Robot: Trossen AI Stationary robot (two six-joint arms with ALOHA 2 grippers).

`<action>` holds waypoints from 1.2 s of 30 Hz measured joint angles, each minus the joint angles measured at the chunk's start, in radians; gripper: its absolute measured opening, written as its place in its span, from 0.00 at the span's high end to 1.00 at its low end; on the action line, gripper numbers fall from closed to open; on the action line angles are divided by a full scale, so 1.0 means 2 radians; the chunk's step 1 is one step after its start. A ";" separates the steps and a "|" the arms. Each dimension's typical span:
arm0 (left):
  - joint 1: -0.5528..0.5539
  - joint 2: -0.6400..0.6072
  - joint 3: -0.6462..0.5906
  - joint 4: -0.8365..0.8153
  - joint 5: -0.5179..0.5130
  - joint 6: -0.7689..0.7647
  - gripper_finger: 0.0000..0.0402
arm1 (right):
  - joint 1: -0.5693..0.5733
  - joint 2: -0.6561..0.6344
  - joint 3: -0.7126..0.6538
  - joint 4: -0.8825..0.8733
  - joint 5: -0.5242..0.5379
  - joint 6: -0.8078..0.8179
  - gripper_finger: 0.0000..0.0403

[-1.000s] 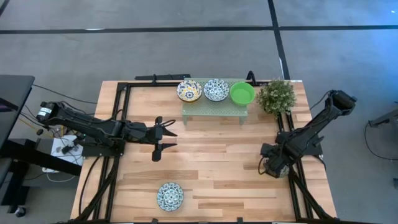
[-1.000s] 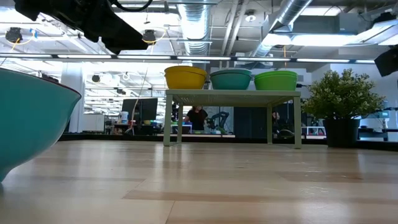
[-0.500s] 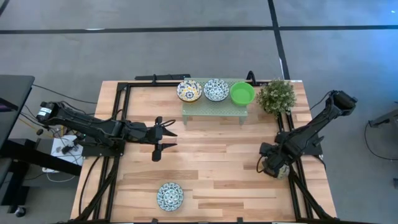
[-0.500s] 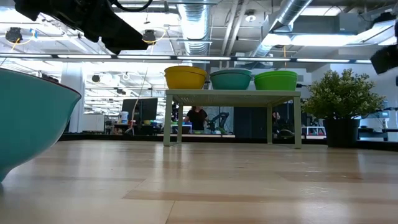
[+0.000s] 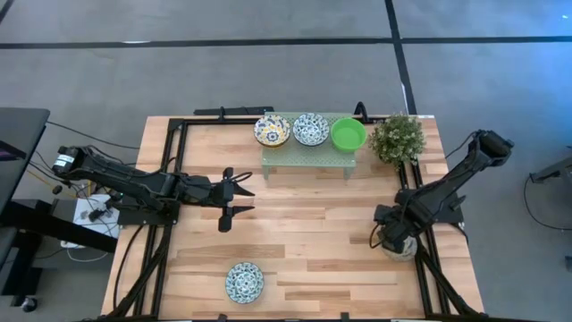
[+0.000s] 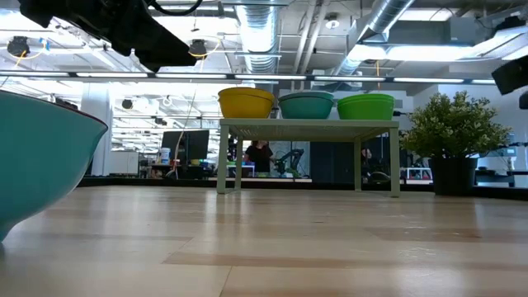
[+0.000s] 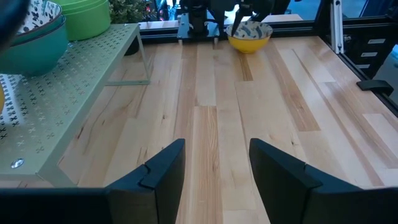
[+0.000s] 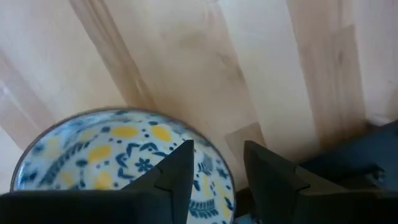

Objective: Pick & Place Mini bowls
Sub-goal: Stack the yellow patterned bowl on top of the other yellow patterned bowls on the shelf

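Bowls on the pale-green perforated metal rack [image 5: 308, 154] at the far edge of the light wooden plank table [image 5: 304, 224] number 3, standing in 1 row: a white bowl with blue and yellow pattern [image 5: 272, 131], a white bowl with blue pattern [image 5: 310, 129] and a plain bright green bowl [image 5: 348, 134]. In the low view these 3 show as yellow, teal and green outsides along the rack top. Just beside the rack's right end stands a small bushy potted plant [image 5: 397, 138]. A 4th bowl, white with blue pattern and teal outside [image 5: 244, 281], sits alone near the front edge of the table, well apart from the rack. Left gripper [image 5: 234, 199] hangs above the table's left-centre, pointing toward the middle, fingers [image 7: 163, 168] spread with bare wood between them, holding nothing. Right gripper [image 5: 390, 240] is low at the table's right edge, directly over a 5th bowl, white with blue and yellow pattern [image 8: 118, 155]; its dark fingers [image 8: 176, 171] stand apart over the bowl's rim, and whether they touch the rim cannot be told. From the left wrist view, this bowl shows its yellow outside beneath the right arm.
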 joint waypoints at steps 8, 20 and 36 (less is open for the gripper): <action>0.000 0.000 0.000 0.000 0.000 0.000 0.55 | -0.006 0.000 -0.034 0.043 -0.013 -0.013 0.70; 0.000 0.000 0.000 0.000 0.000 0.000 0.55 | -0.020 0.000 0.012 0.043 -0.035 -0.009 0.96; 0.000 0.000 0.000 0.001 0.000 0.002 0.55 | -0.222 0.001 0.182 0.244 0.250 -0.077 0.98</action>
